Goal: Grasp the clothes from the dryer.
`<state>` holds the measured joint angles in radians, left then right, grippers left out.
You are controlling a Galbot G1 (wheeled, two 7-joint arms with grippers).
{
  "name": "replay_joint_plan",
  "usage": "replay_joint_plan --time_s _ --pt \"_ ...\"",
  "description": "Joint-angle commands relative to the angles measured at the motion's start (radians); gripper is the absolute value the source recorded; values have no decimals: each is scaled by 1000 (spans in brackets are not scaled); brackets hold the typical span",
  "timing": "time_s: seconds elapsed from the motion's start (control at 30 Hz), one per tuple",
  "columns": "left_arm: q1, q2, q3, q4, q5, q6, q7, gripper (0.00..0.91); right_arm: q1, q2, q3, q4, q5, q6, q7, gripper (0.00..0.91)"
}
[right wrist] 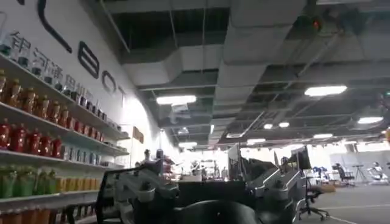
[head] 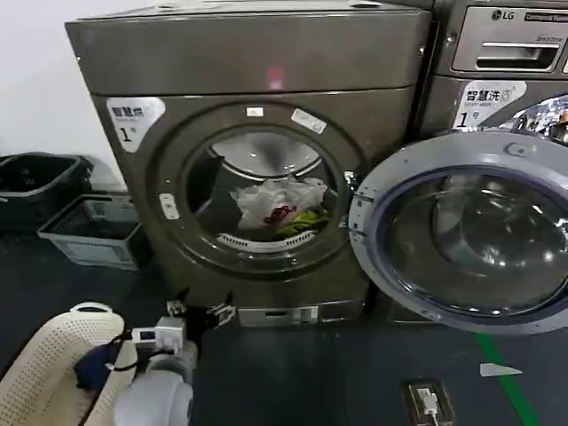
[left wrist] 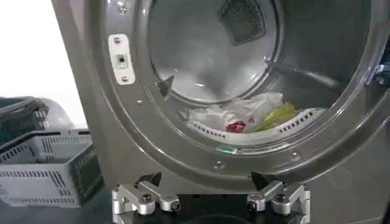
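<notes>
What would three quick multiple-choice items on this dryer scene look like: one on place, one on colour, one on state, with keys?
1. Where do the clothes lie?
A. in the drum at the port's lower lip
B. in the grey basket
C. on the floor

2. What colour is the print on the white fabric?
A. blue
B. red
C. black

3. How do the left gripper's jaws stand?
A. shut on fabric
B. open, outside the dryer
C. open, deep in the drum

Key: 1 A, the heap rests just inside the round port. 2 B, a red patch shows in the head and left wrist views. 3 B, both jaws sit apart before the port.
</notes>
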<state>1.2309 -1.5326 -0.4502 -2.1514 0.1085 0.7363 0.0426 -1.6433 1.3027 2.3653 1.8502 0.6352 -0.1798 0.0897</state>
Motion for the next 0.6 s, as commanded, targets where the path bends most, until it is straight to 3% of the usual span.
replay_joint_plan --time_s 0.03,0.6 --pt "-1 1 1 -2 -11 49 4 907 2 -2 -1 -1 0 8 7 907" --pt "0 -1 1 -6 10 49 10 907 2 1 -4 -16 -1 16 15 907"
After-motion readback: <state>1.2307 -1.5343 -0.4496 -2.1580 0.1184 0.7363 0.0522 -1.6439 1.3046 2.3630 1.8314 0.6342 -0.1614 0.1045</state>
